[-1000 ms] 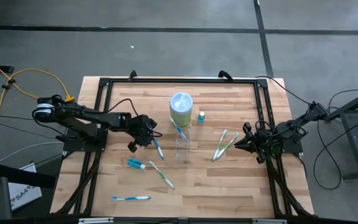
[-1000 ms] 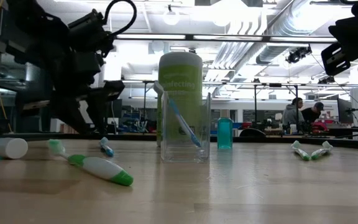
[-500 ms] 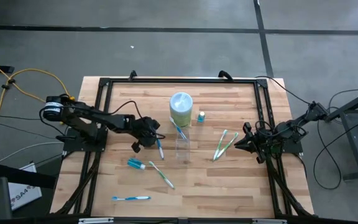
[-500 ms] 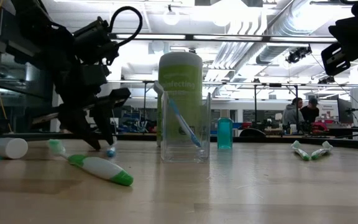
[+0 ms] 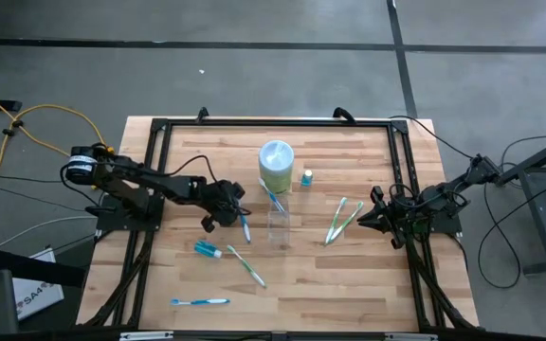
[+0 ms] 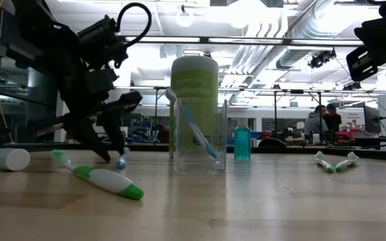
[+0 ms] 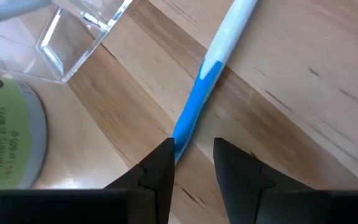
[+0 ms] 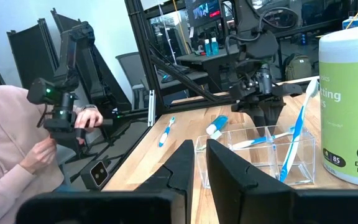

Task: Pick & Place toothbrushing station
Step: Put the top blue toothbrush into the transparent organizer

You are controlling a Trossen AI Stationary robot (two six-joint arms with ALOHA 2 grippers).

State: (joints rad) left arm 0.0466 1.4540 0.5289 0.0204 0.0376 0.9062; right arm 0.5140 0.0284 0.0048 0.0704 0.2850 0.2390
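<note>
- The left gripper (image 5: 224,210) is down at the table just left of the clear tumbler (image 5: 278,227); its fingers (image 7: 160,171) stand apart with a gap between them, and nothing is clamped yet.
- The neck of a blue-and-white toothbrush (image 7: 204,87) lies flat on the wood and runs into that gap, beside one fingertip; the jaws seem lined up across the slim neck so that closing would pinch it, which I judge to be the step in hand.
- The tumbler stands upright just in front of the green wipes canister (image 5: 276,166) and holds one blue toothbrush (image 6: 196,134) leaning against its wall; it reads as the place the brushes go.
- Loose on the table: a green-and-white toothbrush (image 5: 247,266) and a toothpaste tube (image 5: 208,249) near the left arm, another blue brush (image 5: 199,301) at the near edge, a pair of green brushes (image 5: 342,220) right of the tumbler, and a small blue bottle (image 5: 306,176) beside the canister.
- The right gripper (image 5: 366,218) waits near the green pair, well apart from the work; its fingers (image 8: 182,168) are almost together and hold nothing.
- A person (image 8: 11,155) sits beyond the table holding a control handle.
</note>
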